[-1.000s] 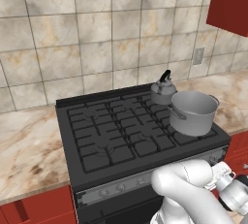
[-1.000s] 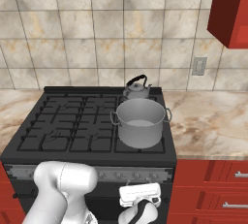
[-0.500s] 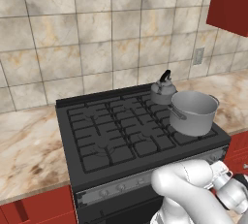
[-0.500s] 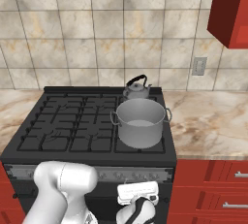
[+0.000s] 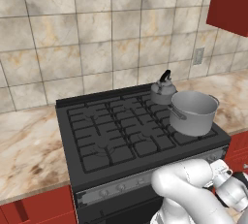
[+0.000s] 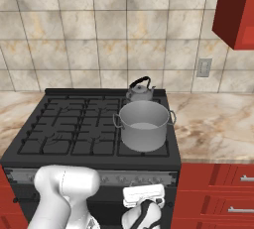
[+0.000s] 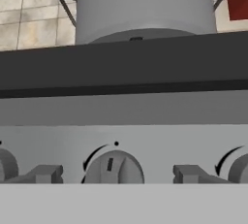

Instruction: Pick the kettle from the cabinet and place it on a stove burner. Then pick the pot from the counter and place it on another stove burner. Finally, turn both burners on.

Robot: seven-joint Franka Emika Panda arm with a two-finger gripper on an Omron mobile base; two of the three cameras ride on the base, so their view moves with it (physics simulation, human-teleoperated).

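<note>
A black gas stove (image 5: 121, 136) stands between stretches of beige marble counter (image 5: 29, 145), against a tiled wall. On its right side sit two grey metal vessels. The small kettle (image 5: 162, 90) with a black arched handle rests on the back right burner (image 6: 144, 101). The wider straight-sided pot (image 5: 193, 113), with two small side handles, sits on the front right burner (image 6: 146, 148), just in front of the kettle and close to it; whether they touch cannot be told. The remaining grates on the left and middle of the stove are bare.

A bright red wall cabinet (image 6: 235, 10) hangs at the upper right, and red drawers (image 6: 218, 193) with silver handles sit below the counter to the right of the stove.

The white robot arm is bent low in front of the stove, its gripper (image 7: 116, 175) level with the silver knob panel (image 7: 121, 140) on the stove's front. From the hand camera, the two dark fingertips (image 7: 46, 173) stand well apart on either side of a round knob (image 7: 115, 167), not touching it; the jaws are open and hold nothing. Parts of two more knobs show at the left and right edges. Directly above the panel rises the pot's grey wall.
</note>
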